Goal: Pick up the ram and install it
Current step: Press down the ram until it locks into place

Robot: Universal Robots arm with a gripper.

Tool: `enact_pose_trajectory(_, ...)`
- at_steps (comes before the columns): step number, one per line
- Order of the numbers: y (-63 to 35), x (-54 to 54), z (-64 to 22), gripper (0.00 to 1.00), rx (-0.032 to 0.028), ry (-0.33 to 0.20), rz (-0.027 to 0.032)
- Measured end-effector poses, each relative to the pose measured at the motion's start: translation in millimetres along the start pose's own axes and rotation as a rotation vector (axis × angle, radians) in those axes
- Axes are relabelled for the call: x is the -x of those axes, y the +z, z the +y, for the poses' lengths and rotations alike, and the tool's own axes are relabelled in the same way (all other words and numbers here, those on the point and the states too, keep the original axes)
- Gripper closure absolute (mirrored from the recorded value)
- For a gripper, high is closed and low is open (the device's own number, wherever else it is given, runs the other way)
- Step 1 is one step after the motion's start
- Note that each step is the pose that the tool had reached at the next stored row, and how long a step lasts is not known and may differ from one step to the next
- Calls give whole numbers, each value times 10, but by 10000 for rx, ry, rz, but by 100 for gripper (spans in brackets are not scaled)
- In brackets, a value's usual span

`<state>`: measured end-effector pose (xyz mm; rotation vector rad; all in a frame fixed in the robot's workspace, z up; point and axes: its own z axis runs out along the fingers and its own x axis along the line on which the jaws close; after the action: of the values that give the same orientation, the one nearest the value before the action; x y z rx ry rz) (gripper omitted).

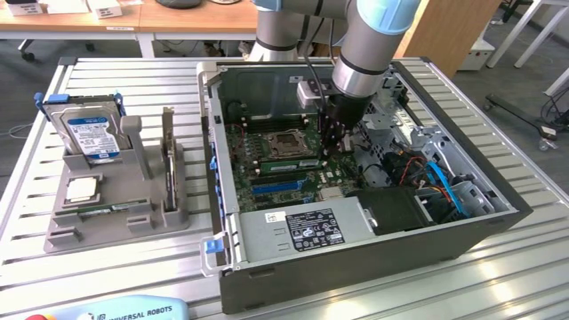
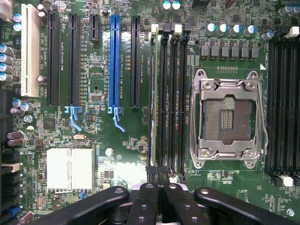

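**A:** Start at the fingers. How do they stand?

**B:** The gripper (image 2: 158,176) has its two fingers drawn fully together, with no gap between the tips. It hangs low inside the open computer case (image 1: 498,200), right over the motherboard (image 2: 93,140).

**A:** Are they holding anything?

**B:** I can't tell. The ram (image 2: 152,103) begins right at the tips, but whether they pinch its edge or only bear against it isn't clear.

**A:** Which way does it lie from them?

**B:** It runs straight away from the fingertips. It's seen edge-on, a thin pale-green line, and its long axis runs along the line where the two fingers meet. It sits along the outermost slot of the memory slots (image 2: 171,103), whose other three dark slots look unfilled. The near end is at the tips and the far end is by the white latches.

**A:** Is it seated?

**B:** It's lined up with the slot. I'd judge it in or nearly in, though its depth isn't readable. In the exterior view it's a green strip (image 1: 289,162) beside the gripper (image 1: 338,148).

**A:** What lies beyond it?

**B:** The CPU socket (image 2: 229,117) lies past the empty slots on one side of the fingers. The blue expansion slot (image 2: 114,61) is on the other.

**A:** And farthest off?

**B:** A second stick (image 1: 100,210) lies flat in the grey holder (image 1: 116,230) outside the case, well apart from the fingers.
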<state>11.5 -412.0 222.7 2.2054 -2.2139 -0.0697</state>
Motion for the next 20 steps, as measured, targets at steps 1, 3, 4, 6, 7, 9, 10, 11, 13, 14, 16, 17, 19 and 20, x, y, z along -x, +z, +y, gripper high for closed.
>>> enact_pose_trajectory(1, 0, 0, 0, 90, 0, 0, 0)
enact_pose_trajectory(3, 0, 0, 0, 90, 0, -1, 0)
enact_pose_trajectory(4, 0, 0, 0, 90, 0, 0, 0)
enact_pose_trajectory(6, 0, 1, 0, 90, 0, 0, -3)
enact_pose_trajectory(7, -5, 1, 0, 90, -1, 0, -8)
enact_pose_trajectory(9, -31, 2, 1, 90, -1, 0, -6)
enact_pose_trajectory(10, -50, 1, 2, 90, 0, 1, -2)
enact_pose_trajectory(11, -69, 2, 3, 90, 0, 1, -2)
enact_pose_trajectory(13, -104, 2, 5, 90, 0, 0, -2)
enact_pose_trajectory(14, -123, 3, 5, 90, 0, 0, -1)
enact_pose_trajectory(16, -150, 3, 6, 90, 0, 0, -2)
enact_pose_trajectory(17, -162, 4, 7, 90, 0, 0, -1)
enact_pose_trajectory(19, -178, 4, 7, 90, -1, 0, -2)
enact_pose_trajectory(20, -178, 4, 7, 90, -1, 0, -3)
